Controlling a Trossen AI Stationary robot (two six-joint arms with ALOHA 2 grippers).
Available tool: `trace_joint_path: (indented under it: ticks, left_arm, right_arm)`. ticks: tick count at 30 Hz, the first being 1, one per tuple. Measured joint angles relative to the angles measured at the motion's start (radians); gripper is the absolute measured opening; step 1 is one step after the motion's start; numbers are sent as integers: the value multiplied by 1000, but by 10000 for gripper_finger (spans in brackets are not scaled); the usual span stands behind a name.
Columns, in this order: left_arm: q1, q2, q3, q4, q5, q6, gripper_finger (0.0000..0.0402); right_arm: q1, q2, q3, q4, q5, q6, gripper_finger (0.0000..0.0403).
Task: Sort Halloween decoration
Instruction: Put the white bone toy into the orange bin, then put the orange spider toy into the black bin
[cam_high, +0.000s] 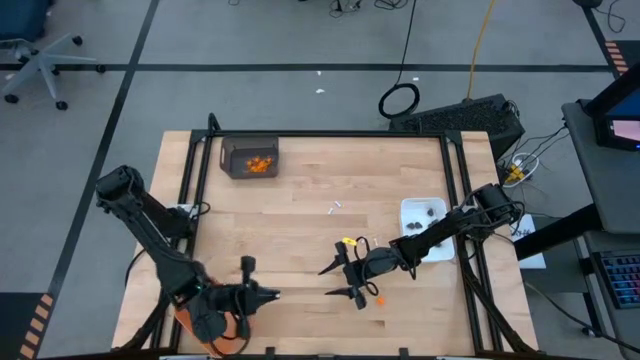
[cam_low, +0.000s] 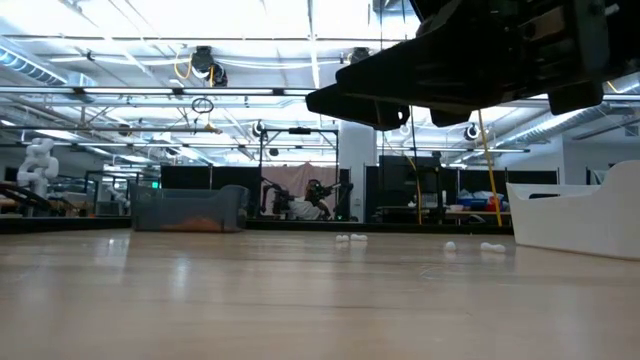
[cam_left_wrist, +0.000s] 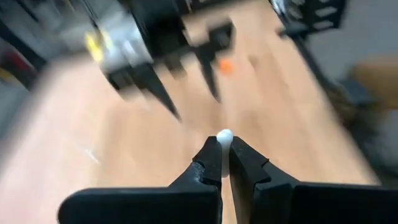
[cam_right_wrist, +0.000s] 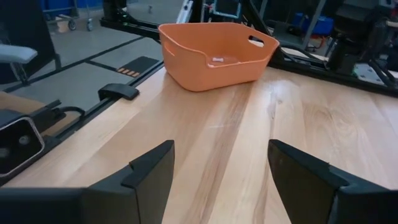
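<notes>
My left gripper (cam_high: 272, 294) hovers over the table's near left part, shut on a small white stick (cam_left_wrist: 224, 135). It sits just past the orange tray (cam_high: 200, 325), which holds one white piece (cam_right_wrist: 217, 60). My right gripper (cam_high: 328, 282) stands open near the table's middle, facing the left one, with nothing between its fingers (cam_right_wrist: 152, 171). An orange bit (cam_high: 381, 299) lies on the wood beside it. Another white stick (cam_high: 337, 208) lies farther back. Dark bits (cam_high: 433, 211) lie in the white dish (cam_high: 412, 205), and orange bits (cam_high: 260, 165) sit in a grey bin (cam_high: 232, 146). My left gripper pinches the white stick between its two fingertips (cam_left_wrist: 211, 155). The stick lies along the fingers, and its rounded end (cam_left_wrist: 224, 134) pokes out past them. The stick is lifted clear of the table, and the rest of it is hidden between the fingers.
The grey bin stands at the table's far left and the white dish at its right edge. In the low view, loose white pieces (cam_low: 350, 238) lie on the wood far off. Bare wood lies between the two grippers. A black frame (cam_high: 200, 170) runs along the table's sides.
</notes>
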Motion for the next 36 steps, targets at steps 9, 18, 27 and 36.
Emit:
trace_joint_path:
  ticks: [9,18,27,36]
  left_arm:
    - [-85,-13,45,-374,473,-630,6]
    - [-193,-13,35,-543,539,-829,6]
    - [-225,27,35,-562,537,-860,46]
    - [-220,47,35,-620,538,-864,105]
  right_arm:
    - [0,0,0,0,23,72,242]
    - [3,0,0,-2,25,213,242]
    - [21,-28,18,-156,125,277,242]
    - [80,-109,121,-542,159,290,242]
